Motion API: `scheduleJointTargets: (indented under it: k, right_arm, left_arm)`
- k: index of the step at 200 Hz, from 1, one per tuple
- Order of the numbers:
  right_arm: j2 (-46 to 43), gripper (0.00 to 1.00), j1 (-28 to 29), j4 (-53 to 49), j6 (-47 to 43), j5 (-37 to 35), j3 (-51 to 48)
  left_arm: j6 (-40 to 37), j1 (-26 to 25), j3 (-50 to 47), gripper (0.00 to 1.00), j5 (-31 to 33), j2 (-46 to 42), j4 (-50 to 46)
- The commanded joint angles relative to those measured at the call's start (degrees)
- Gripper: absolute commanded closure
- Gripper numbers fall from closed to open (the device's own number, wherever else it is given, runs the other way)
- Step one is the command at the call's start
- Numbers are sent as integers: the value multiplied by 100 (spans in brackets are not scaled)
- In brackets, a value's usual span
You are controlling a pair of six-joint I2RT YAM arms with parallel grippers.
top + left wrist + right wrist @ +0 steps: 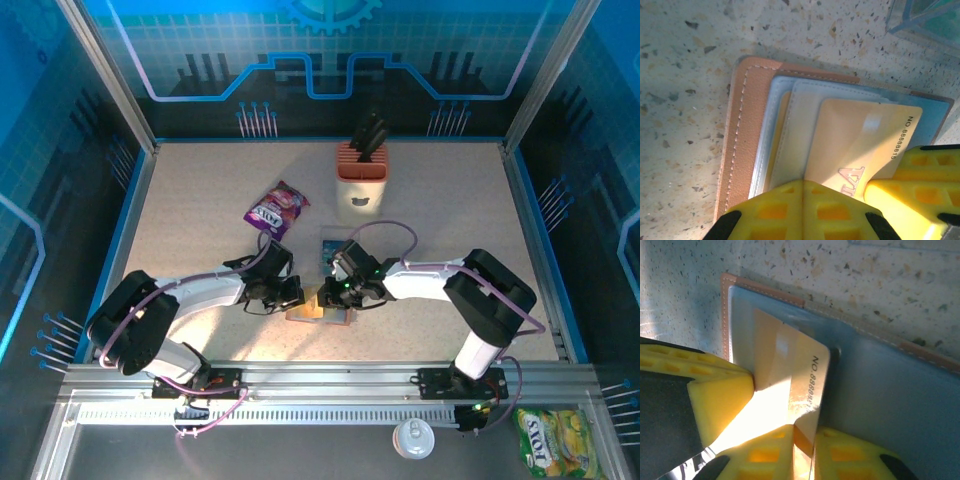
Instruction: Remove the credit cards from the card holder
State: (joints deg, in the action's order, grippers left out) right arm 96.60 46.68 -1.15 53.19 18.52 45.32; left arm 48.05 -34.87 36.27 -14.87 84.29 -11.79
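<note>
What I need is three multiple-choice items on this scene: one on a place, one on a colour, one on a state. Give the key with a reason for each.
1. Where does the snack packet lie in the top view?
A. on the card holder
B. left of the knife block
C. in a gripper

2. What colour is the stitched rim of the card holder?
A. brown
B. green
C. black

3. What state is the numbered card in?
A. lying beside the knife block
B. fully hidden in a pocket
C. between the right gripper's closing fingers

Key:
1 B, the packet sits apart from both arms, to the left of the block.
2 A, the leather edge around the grey-blue inside shows brown.
3 C, the gripper is closing on the card's edge over the open holder.
</note>
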Motion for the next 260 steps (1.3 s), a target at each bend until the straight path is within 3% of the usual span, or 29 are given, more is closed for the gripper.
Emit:
scheduleJointTargets:
  k: [1, 91, 157, 209, 260]
  right_arm:
    - [-189, 89, -58, 184, 10, 79, -125]
    - [-640, 93, -155, 89, -28, 2, -503]
    - [-1151, 95, -267, -798, -579, -142, -272]
    - [-1502, 98, -470, -1993, -1709, -415, 335]
    - [-1412, 100, -587, -3434, -3897, -1092, 1485]
  left_arm:
    - [39, 31, -91, 93, 11, 122, -322]
    - [90, 19, -224, 93, 54, -22, -350]
    - [202, 23, -395, 92, 112, -230, -321]
    - [196, 25, -346, 88, 148, -267, -244]
    - [172, 33, -219, 84, 288, -510, -325]
